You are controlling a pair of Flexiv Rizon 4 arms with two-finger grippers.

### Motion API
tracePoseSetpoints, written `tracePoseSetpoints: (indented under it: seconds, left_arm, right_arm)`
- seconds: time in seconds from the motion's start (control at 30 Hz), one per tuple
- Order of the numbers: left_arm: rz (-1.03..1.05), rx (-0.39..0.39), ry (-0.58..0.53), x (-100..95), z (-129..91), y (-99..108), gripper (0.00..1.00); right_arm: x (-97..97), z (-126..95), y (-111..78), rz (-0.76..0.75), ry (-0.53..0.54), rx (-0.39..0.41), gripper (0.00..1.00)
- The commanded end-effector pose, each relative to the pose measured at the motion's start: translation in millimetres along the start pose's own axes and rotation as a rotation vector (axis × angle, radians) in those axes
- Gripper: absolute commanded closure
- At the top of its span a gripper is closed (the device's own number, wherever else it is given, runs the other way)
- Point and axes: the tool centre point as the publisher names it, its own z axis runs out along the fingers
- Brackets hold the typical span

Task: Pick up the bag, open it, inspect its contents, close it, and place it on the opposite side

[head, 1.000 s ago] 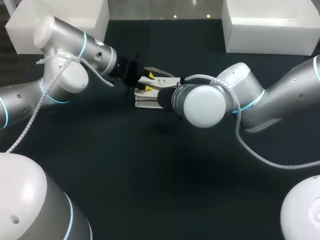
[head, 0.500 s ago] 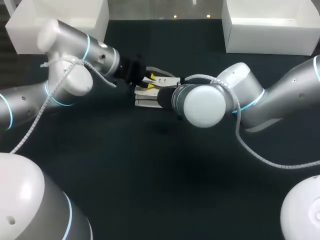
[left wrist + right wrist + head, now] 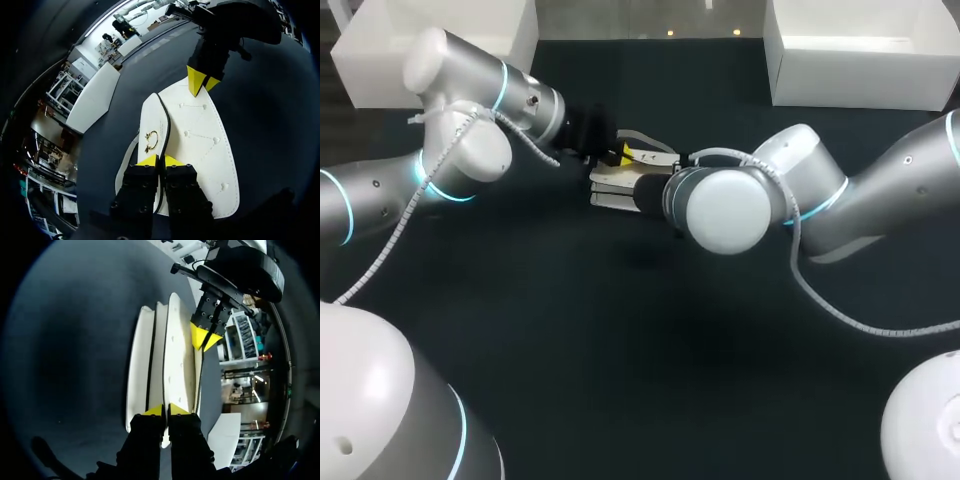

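Note:
A white bag [image 3: 613, 186] lies on the dark table between my two arms. In the left wrist view the bag [image 3: 205, 145] has a black-edged flap and a gold clasp [image 3: 150, 141]. My left gripper [image 3: 160, 161] is shut on the flap's edge near the clasp. At the bag's far end my right gripper [image 3: 202, 85] pinches the bag. The right wrist view shows the bag [image 3: 175, 350] edge-on, with my right gripper [image 3: 165, 411] shut on its near end and my left gripper [image 3: 205, 339] at the far end. From above, my left gripper [image 3: 619, 157] shows, while the right wrist hides the right gripper.
A white bin [image 3: 440, 40] stands at the back left and another white bin [image 3: 860, 60] at the back right. The bag's pale strap [image 3: 645, 140] loops just behind it. Dark table [image 3: 620, 340] lies open in front of the bag.
My left arm has moved in toward the bag and its fingers have closed on the flap's edge. The right arm and the bag have stayed in place.

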Motion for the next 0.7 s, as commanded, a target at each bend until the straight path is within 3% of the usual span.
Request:
tracePoseSetpoints:
  seconds: [0.03, 0.37, 0.6, 0.67, 0.7]
  left_arm:
    - [-0.054, 0.004, 0.061, -23.2, -9.6, 7.1, 1.00]
    - [-0.196, -0.007, 0.163, -50.9, -21.7, 14.0, 1.00]
    - [-0.188, 0.012, 0.163, -45.4, -23.8, 11.4, 1.00]
    - [-0.180, 0.011, 0.158, -41.0, -23.6, 9.8, 0.68]
    - [-0.177, 0.010, 0.154, -39.0, -23.6, 9.2, 0.58]
  right_arm:
    - [6.7, 0.4, -3.4, 0.000, -0.056, -0.011, 1.00]
    - [6.7, 0.4, -3.4, 0.000, -0.056, -0.011, 1.00]
    - [6.7, 0.4, -3.4, 0.000, -0.056, -0.011, 1.00]
    - [6.7, 0.4, -3.4, 0.000, -0.056, -0.011, 1.00]
    - [6.7, 0.4, -3.4, 0.000, -0.056, -0.011, 1.00]
